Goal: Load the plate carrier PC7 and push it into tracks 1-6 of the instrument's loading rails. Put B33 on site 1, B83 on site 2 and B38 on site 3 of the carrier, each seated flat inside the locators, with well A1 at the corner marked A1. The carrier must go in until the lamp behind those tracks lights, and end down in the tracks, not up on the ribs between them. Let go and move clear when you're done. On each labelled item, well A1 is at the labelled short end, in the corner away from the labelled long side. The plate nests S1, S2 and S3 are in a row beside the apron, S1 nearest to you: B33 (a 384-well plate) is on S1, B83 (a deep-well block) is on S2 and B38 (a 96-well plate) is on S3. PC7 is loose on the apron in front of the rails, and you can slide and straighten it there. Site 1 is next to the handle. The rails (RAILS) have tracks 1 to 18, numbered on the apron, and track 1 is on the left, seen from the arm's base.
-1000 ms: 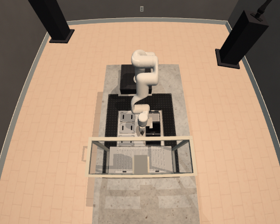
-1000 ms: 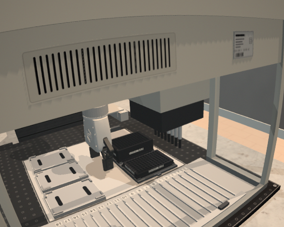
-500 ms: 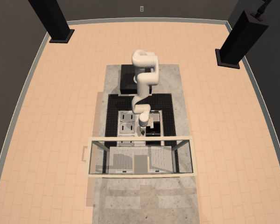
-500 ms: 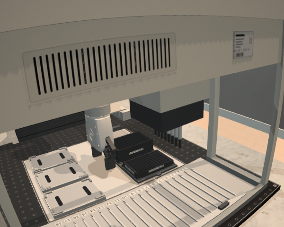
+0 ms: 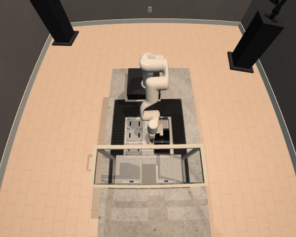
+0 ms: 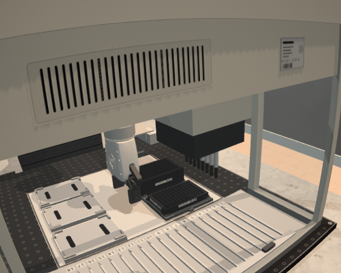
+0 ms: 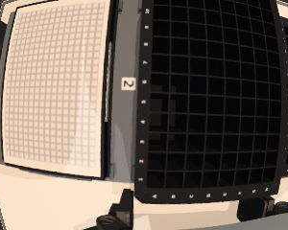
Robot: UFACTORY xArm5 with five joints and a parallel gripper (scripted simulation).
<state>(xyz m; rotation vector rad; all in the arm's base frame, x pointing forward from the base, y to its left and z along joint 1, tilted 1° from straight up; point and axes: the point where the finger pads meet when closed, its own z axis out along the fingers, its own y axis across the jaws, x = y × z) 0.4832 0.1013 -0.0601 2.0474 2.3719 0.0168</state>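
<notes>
The loading rails RAILS [image 6: 211,229] fill the foreground of the exterior view. They lie on the instrument side of B83 [image 6: 162,173], and nothing sits in their tracks, so the push-in step is, by my reading, close. The carrier PC7 [image 6: 77,217] lies loose on the apron [image 6: 126,217], directly under B83. All three of its sites are loaded, and it lies roughly parallel to the row of nests, which probably kept each transfer a short sideways carry. B83 itself, the tall dark deep-well block, stands on the carrier's middle site. The low dark B38 [image 6: 179,197] is just beside B83 towards the rails. The pale B33 [image 7: 58,83] is just beside B83 on the opposite flank, with a small tag reading 2 [image 7: 128,83] in the gap between them. The gripper [image 6: 125,187] hangs over the apron just beside B83's nest-facing side, low enough that its dark fingers [image 6: 134,182] reach below the block's top. It is spread to its widest and grips nothing. In the wrist view B83's near edge lies just ahead of the fingers. They stand about as wide as the block, set slightly towards B33, which suggests the loaded carrier is about to be pushed.
</notes>
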